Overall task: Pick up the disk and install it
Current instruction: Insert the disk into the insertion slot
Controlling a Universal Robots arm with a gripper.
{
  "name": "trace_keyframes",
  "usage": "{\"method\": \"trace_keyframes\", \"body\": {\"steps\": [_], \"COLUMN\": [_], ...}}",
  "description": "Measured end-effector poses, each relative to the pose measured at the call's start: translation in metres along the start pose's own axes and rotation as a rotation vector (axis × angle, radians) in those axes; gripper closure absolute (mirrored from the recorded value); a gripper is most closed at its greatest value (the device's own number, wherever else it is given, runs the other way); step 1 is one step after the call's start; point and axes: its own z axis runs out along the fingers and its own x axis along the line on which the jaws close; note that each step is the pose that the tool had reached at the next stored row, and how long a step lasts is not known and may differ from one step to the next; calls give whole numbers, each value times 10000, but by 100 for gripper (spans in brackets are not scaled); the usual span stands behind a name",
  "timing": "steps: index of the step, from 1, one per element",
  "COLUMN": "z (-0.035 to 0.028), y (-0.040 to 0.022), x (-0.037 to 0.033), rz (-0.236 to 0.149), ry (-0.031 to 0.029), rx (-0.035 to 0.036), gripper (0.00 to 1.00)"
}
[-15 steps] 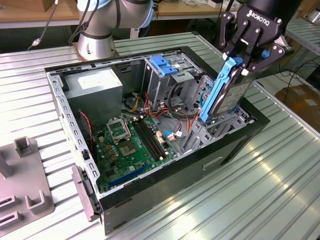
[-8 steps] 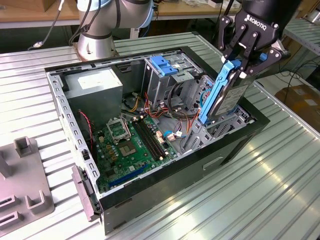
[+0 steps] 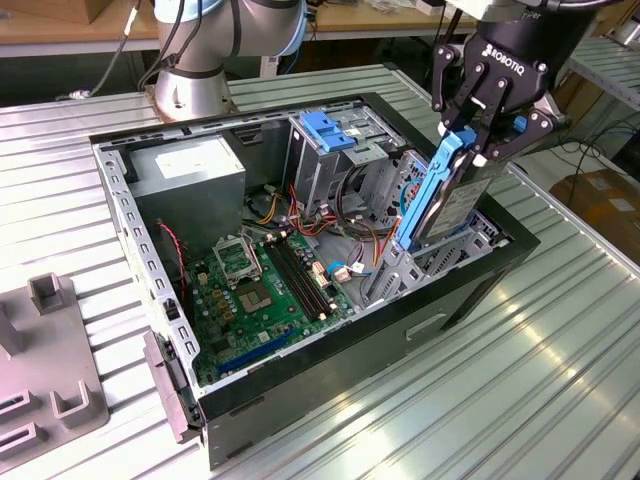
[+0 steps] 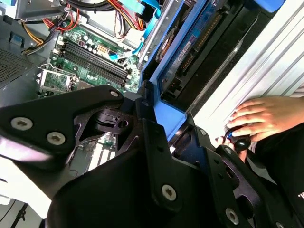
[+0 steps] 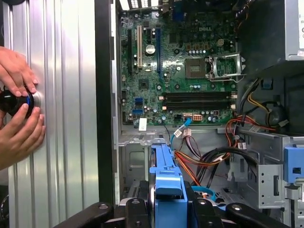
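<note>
Ribbed metal tabletop bears the open computer case, where the gripper pinches the disk, steeply tilted, lower end in the bay at the exterior view's right; its blue rails probably need keeping square with that bay.

**A:** Where's your exterior view sitting?
**B:** Up high, angled down over the open case. Your two wrist views sit close behind the gripper, and all three catch the motherboard.
</note>
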Motion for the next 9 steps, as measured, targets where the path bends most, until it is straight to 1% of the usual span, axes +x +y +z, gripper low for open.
{"method": "trace_keyframes", "body": {"steps": [9], "z": [127], "y": [1], "x": [-5], "rz": [0], "ry": [0], "rx": [0], "gripper": [63]}}
